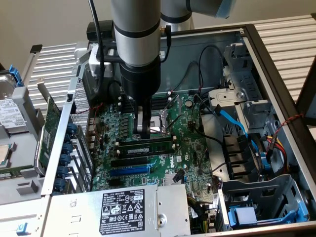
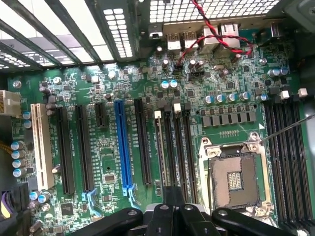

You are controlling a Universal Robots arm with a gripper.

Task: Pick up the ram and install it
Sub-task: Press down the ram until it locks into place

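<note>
The ram [image 1: 146, 146] is a narrow green stick with black chips, standing on edge in a black memory slot on the motherboard [image 1: 197, 148], beside the CPU socket [image 1: 160, 127]. In the wrist view the ram [image 2: 160, 147] appears edge-on as a thin strip in the slot with a white end clip. My gripper [image 1: 143, 134] hangs straight down over the stick's middle with its fingers shut together, tips well above the stick's upper edge. They do not touch it. The gripper [image 2: 173, 192] rises over the memory slots in the wrist view.
The open computer case [image 1: 276, 74] surrounds the board. A power supply [image 1: 123, 207] sits at the near edge, and a drive cage [image 1: 261, 207] and blue cables [image 1: 232, 121] are at the exterior view's right. A wider green card [image 1: 49, 128] leans outside at the exterior view's left. Empty memory slots [image 2: 288, 157] flank the socket [image 2: 234, 182].
</note>
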